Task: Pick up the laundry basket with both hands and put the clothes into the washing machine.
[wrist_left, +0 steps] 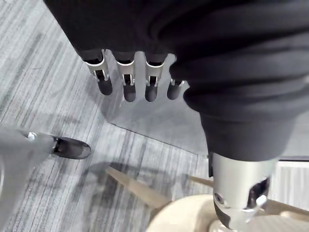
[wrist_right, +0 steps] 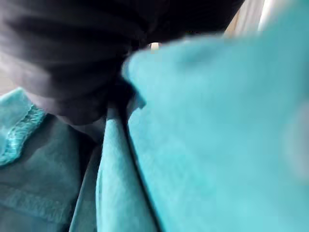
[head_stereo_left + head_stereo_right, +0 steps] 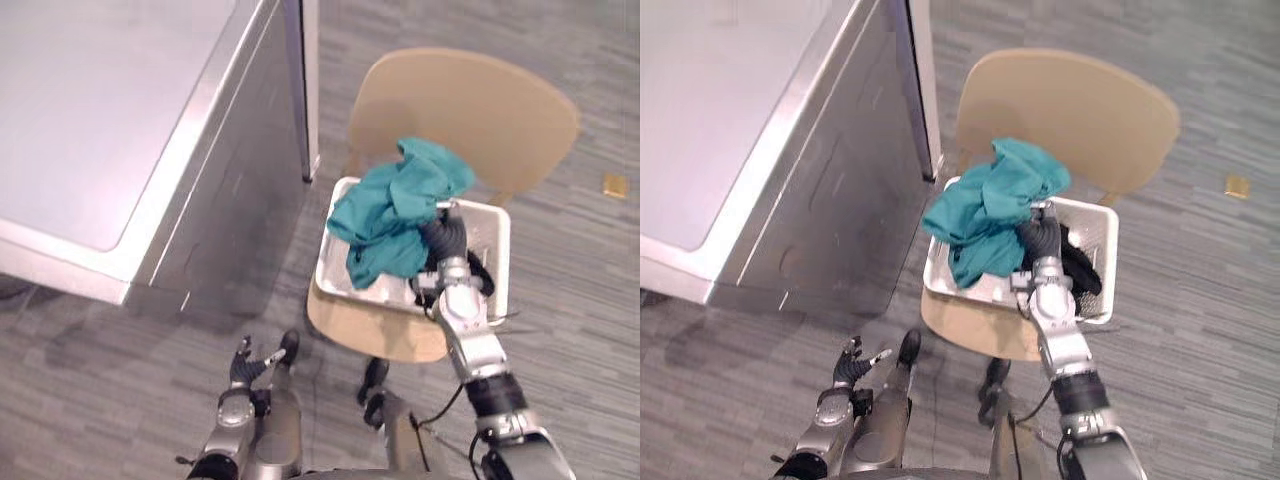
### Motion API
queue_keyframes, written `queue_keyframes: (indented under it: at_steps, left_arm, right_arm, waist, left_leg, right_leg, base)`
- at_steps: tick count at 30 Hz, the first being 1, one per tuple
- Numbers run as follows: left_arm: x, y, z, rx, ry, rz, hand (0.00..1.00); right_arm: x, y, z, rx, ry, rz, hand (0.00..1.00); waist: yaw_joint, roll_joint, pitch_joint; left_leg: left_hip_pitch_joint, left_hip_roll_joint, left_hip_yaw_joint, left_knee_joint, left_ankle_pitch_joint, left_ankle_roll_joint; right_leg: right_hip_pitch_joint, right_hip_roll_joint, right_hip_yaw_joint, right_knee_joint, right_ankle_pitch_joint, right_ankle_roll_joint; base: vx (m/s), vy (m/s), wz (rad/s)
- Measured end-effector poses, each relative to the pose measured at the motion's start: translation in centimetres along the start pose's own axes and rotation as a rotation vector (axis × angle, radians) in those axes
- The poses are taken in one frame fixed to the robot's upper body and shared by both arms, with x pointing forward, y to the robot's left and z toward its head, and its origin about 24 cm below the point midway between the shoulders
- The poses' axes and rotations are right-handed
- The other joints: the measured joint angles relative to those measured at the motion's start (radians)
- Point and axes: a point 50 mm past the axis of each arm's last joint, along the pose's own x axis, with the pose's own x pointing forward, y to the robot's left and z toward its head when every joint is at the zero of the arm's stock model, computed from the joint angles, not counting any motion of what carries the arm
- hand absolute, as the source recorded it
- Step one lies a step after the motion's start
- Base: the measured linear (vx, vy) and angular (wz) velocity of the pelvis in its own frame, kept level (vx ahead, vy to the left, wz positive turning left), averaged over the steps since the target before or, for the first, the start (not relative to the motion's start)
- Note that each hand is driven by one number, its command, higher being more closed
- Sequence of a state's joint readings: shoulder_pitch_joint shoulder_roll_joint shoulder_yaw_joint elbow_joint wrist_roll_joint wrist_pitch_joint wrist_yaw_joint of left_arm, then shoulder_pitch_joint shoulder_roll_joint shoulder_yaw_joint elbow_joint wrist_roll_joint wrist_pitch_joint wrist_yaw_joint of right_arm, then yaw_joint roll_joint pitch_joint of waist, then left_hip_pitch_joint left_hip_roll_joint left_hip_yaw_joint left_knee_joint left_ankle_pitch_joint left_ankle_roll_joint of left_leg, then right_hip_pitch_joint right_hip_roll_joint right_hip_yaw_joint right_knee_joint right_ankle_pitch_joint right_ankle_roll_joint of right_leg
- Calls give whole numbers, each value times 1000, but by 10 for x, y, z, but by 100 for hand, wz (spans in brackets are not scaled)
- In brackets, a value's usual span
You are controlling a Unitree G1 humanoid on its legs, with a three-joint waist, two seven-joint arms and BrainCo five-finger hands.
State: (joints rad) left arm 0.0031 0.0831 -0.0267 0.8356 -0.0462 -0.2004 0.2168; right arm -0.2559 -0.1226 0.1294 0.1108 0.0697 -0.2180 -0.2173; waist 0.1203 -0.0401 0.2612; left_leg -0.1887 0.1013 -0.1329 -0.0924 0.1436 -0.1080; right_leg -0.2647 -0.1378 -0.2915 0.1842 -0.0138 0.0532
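White slotted plastic laundry basket (image 3: 497, 258), resting on the seat of a tan wooden chair with a rounded back (image 3: 470, 110), both standing just beside the front corner of the washing machine. Inside the basket, a crumpled teal cloth (image 3: 395, 210), heaped above the rim and spilling over the side nearer the machine.

Right hand (image 3: 445, 238) reaching in over the near edge of the basket, dark ribbed cover pressed up against the teal cloth and partly under its folds. Fingers buried in the fabric, so impossible to tell whether curled round it or loose. Same in the right wrist view: teal folds (image 2: 217, 145) right against the dark cover, fingers hidden.

Left hand (image 3: 245, 365) low and well apart from the basket, out over the grey striped carpet (image 3: 580, 300) in front of the machine. Fingers (image 1: 128, 84) straight in a row, thumb (image 1: 70, 147) spread wide, nothing held.

Large silver-grey metal washing machine (image 3: 110, 110) on the robot's left, flat top, plain side panel facing the chair. Small yellowish object (image 3: 615, 185) on the carpet beyond the chair, too small to identify.
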Motion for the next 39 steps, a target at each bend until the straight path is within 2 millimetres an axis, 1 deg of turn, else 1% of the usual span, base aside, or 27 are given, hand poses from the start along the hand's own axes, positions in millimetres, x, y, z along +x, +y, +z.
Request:
queue_keyframes:
  at_steps: [2, 4, 5, 6, 7, 9, 10, 11, 13, 14, 15, 16, 17, 19, 20, 22, 23, 24, 25, 26, 27, 30, 31, 35, 37, 38, 39]
  left_arm:
    - [1, 0, 2, 0, -8, 0, 0]
    - [3, 0, 6, 0, -20, -2, 0]
    - [5, 1, 10, 2, -33, -1, 0]
    - [6, 3, 13, 5, -46, 2, 0]
    - [5, 5, 17, 5, -69, 6, 0]
    - [1, 10, 19, -21, -92, 32, 0]
    - [-3, 10, 20, -40, -114, 36, 0]
    - [-8, 1, 17, -67, -114, 23, 0]
    - [-17, -7, 16, -99, -133, 7, 0]
    - [-25, -13, 18, -130, -154, -20, 0]
    - [-27, -15, 20, -139, -163, -31, 0]
    - [-30, -20, 24, -149, -183, -55, 0]
    - [-30, -26, 31, -162, -209, -81, 0]
    - [-33, -27, 47, -184, -279, -102, 0]
    - [-37, -24, 71, -203, -389, -109, 0]
    - [-41, -20, 94, -215, -502, -113, 0]
    - [-43, -20, 107, -220, -568, -121, 0]
    - [-46, -23, 122, -209, -639, -148, 0]
    - [-46, -25, 125, -199, -655, -158, 0]
    - [-45, -29, 133, -165, -683, -188, 0]
    - [-45, -34, 144, -111, -731, -219, 0]
    - [-47, -43, 161, -43, -805, -253, 0]
    - [-47, -44, 168, -17, -837, -261, 0]
    - [-49, -53, 188, 31, -912, -312, 0]
    - [-51, -59, 192, 65, -934, -332, 0]
    - [-51, -60, 191, 81, -934, -330, 100]
    - [-50, -60, 191, 92, -935, -333, 100]
  right_arm:
    - [-2, 7, 6, 34, -33, 23, 100]
    - [-1, 10, 12, 57, -59, 30, 100]
    - [-3, 10, 16, 71, -76, 24, 100]
    - [-6, 10, 17, 83, -86, 11, 100]
    - [-9, 12, 18, 97, -97, 10, 100]
    - [-9, 24, 20, 98, -106, 59, 100]
    - [-11, 32, 20, 91, -106, 99, 100]
    - [-11, 34, 21, 87, -110, 115, 100]
    - [-11, 32, 19, 67, -106, 124, 100]
    - [-10, 28, 16, 38, -96, 123, 100]
    - [-8, 26, 14, 22, -93, 125, 100]
    - [-3, 24, 12, -19, -87, 131, 100]
    - [1, 21, 9, -68, -80, 135, 100]
    - [2, 17, 5, -87, -64, 121, 100]
    - [1, 15, 0, -116, -45, 129, 100]
    - [0, 16, -4, -131, -27, 146, 100]
    - [-1, 18, -6, -138, -15, 162, 100]
    - [-1, 21, -8, -143, -9, 180, 100]
    - [-1, 22, -7, -142, -10, 187, 100]
    - [-2, 25, -7, -136, -10, 203, 100]
    - [-2, 28, -7, -132, -10, 213, 100]
    - [1, 41, -2, -123, -33, 279, 100]
    - [3, 51, 1, -121, -47, 331, 100]
    - [7, 85, 1, -63, -31, 488, 100]
    - [5, 93, 2, -12, -17, 527, 100]
    - [4, 96, 0, 13, -1, 533, 100]
    - [3, 96, -1, 37, 13, 536, 100]
  waist:
    - [-3, 2, -6]
    - [-23, 2, -6]
    - [-42, 4, -7]
    - [-57, 1, -9]
    - [-48, -21, -22]
    - [-36, -28, -30]
    - [-4, -12, -47]
    - [11, 28, -53]
    - [4, 74, -58]
    - [5, 90, -58]
    - [5, 93, -58]
    - [7, 90, -57]
    - [3, 80, -56]
    - [-3, 73, -59]
    - [-2, 80, -64]
    - [-4, 84, -66]
    - [-7, 88, -69]
    - [-20, 106, -80]
    - [-26, 114, -87]
    - [-32, 110, -99]
    - [-29, 90, -111]
    - [-28, 75, -120]
    - [-24, 73, -123]
    - [-23, 70, -131]
    - [-22, 71, -142]
    - [-24, 70, -152]
    - [-24, 70, -162]
  left_leg:
    - [12, -9, 0, 7, -1, -1]
    - [3, -12, -19, 39, -2, 0]
    - [0, -13, -55, 55, -7, 7]
    - [-3, -23, -86, 60, -7, 7]
    - [-16, -39, -120, 82, -8, 4]
    - [-43, -57, -155, 125, -17, -18]
    - [-64, -47, -162, 134, -18, -24]
    - [-87, -24, -170, 142, -19, -21]
    - [-123, 4, -208, 153, -19, -20]
    - [-127, 27, -214, 126, -43, 25]
    - [-126, 39, -206, 106, -60, 47]
    - [-124, 65, -151, 74, -121, 59]
    - [-129, 42, -44, 102, -89, 10]
    - [-118, -9, 25, 194, -79, -1]
    - [-88, -29, 74, 286, -88, 4]
    - [-43, -23, 113, 325, -153, 35]
    - [-4, -10, 137, 309, -170, 34]
    - [54, 2, 141, 200, -164, 22]
    - [69, 5, 137, 164, -164, 22]
    - [88, -1, 125, 100, -147, 15]
    - [88, -17, 106, 75, -128, 27]
    - [95, -44, 78, 57, -110, 40]
    - [102, -55, 74, 55, -106, 43]
    - [110, -69, 66, 55, -96, 46]
    - [110, -67, 66, 55, -93, 43]
    - [110, -67, 66, 52, -85, 31]
    - [112, -65, 67, 48, -78, 21]
  right_leg:
    - [1, -2, 15, 21, -4, 4]
    - [3, -8, 49, 67, -22, 30]
    - [-5, -16, 123, 204, -107, 39]
    - [-3, -22, 154, 321, -172, 46]
    - [9, -22, 216, 441, -234, 70]
    - [40, -6, 273, 423, -302, 77]
    - [68, 13, 268, 336, -350, 40]
    - [72, 45, 247, 307, -355, 30]
    - [50, 81, 206, 319, -340, 5]
    - [38, 102, 178, 336, -333, -11]
    - [36, 106, 167, 329, -324, -22]
    - [41, 102, 145, 284, -283, -45]
    - [49, 76, 121, 231, -239, -54]
    - [48, 40, 109, 185, -196, -50]
    - [50, 22, 100, 140, -161, -43]
    - [55, 7, 76, 110, -131, -37]
    - [69, 5, 59, 82, -114, -27]
    - [100, 13, 25, 36, -89, -9]
    - [110, 17, 11, 21, -83, -3]
    - [125, 12, -14, -2, -68, 11]
    - [141, 1, -33, -37, -46, 22]
    - [181, -10, -59, -81, -27, 43]
    - [195, -18, -63, -94, -17, 51]
    - [229, -21, -62, -141, 9, 56]
    - [236, -15, -62, -156, 18, 50]
    - [239, -14, -62, -164, 22, 48]
    - [244, -10, -61, -174, 26, 45]
  base:
    - [29, 7, -18]
    - [-19, -17, 43]
    - [-32, -73, 112]
    - [-49, -156, 150]
    - [-71, -197, 120]
    - [-181, -299, 74]
    - [-283, -339, 31]
    - [-253, -241, 7]
    - [-274, -168, 38]
    - [-281, -165, 51]
    - [-243, -127, 44]
    - [-194, -72, 48]
    - [-152, -47, 51]
    - [-100, -54, 46]
    - [-112, -32, 37]
    - [-104, 32, 44]
    - [-82, 91, 69]
    - [-47, 108, 62]
    - [-51, 158, 72]
    - [-42, 183, 63]
    - [-36, 184, 60]
    - [-12, 136, 44]
    - [-2, 105, 19]
    - [-3, 42, 9]
    - [-2, -1, 3]
    - [0, 0, 0]
    - [-12, -32, 1]
